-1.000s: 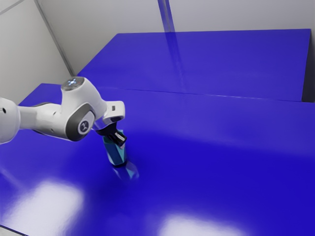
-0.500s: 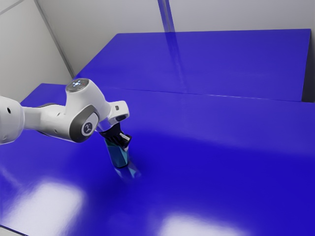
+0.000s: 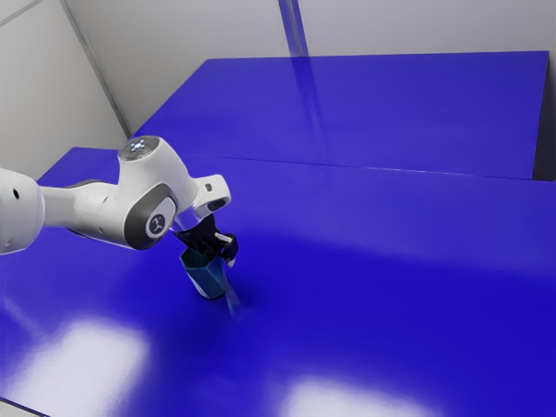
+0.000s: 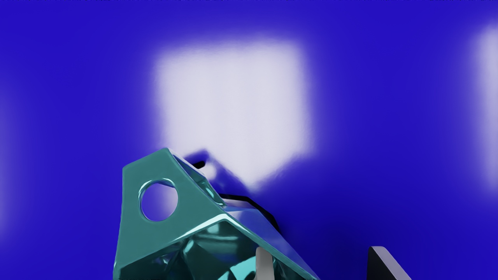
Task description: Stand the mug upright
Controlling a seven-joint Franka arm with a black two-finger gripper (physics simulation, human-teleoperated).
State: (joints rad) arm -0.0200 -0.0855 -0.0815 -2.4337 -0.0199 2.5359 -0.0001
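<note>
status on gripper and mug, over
Jaws open. Teal mug mouth up, maybe leaning slightly. One finger at its mouth, might snag the rim.

Pale walls (image 3: pixel 200 30) rise behind the blue table (image 3: pixel 400 226)

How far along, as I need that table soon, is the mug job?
Looks done: the mug is upright or nearly so, mouth up, base down on the table; a slight lean can't be ruled out. In hand: nothing gripped; the open pincer straddles the mug's wall, one finger in its mouth. Left, probably: drawing the pincer clear.
</note>
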